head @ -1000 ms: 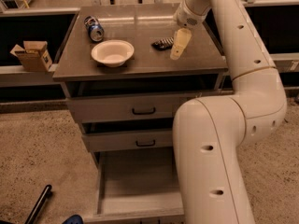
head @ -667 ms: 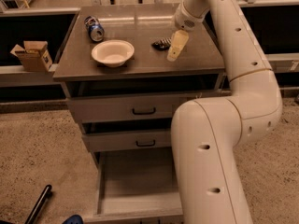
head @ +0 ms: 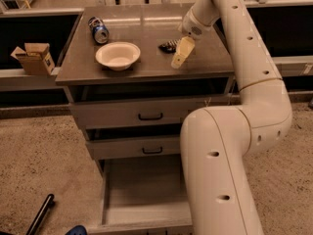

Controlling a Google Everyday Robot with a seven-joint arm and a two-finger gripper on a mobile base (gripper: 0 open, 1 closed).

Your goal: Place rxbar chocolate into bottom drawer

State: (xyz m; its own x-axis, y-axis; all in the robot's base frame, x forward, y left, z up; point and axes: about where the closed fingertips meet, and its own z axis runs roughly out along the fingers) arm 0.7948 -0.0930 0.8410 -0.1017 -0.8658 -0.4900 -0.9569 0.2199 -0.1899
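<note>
Gripper beside the bar, bar not yet lifted.

The gripper point(head: 179, 58) hangs low over the cabinet top point(head: 146, 70), tilted, its tip just right of the rxbar point(head: 168, 45). It is open, but I cannot tell whether it touches the wrapper. The bar lies flat on the top, well right of the bowl point(head: 117, 55); the can point(head: 99, 29) sits at the back left. The bottom drawer point(head: 146, 192) stands pulled out below, partly hidden by the arm point(head: 230, 146). The bar is thin and slick, so a slanted close may skid off it or push it toward the bowl. On a weak pinch it could slip during the long descent and land on the floor.
</note>
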